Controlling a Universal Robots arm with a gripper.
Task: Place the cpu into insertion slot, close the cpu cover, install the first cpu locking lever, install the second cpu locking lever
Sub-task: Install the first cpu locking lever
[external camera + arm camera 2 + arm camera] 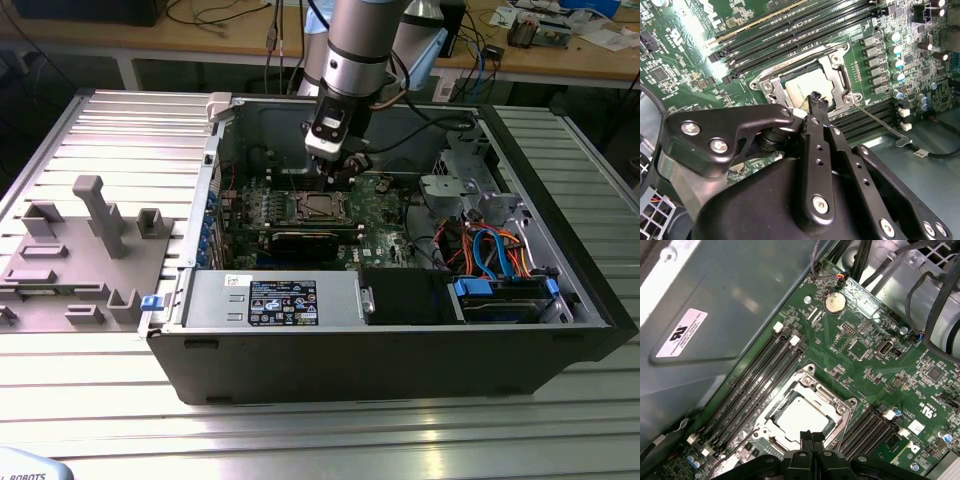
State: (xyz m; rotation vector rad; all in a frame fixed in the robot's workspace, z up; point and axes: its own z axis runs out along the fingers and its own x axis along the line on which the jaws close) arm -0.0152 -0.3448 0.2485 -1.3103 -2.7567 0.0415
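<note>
The cpu (799, 416) lies in the insertion slot (776, 409), and the cpu cover (816, 391) is folded down around it. The gripper (807, 435) hangs just above the slot's edge, its fingers pressed together and holding nothing. Long memory slots (755, 385) run beside the slot

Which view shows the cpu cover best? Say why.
The first wrist view: the cpu cover shows nearly whole, frame and window. In the second wrist view the gripper hides part of it. The exterior view shows it from afar.
</note>
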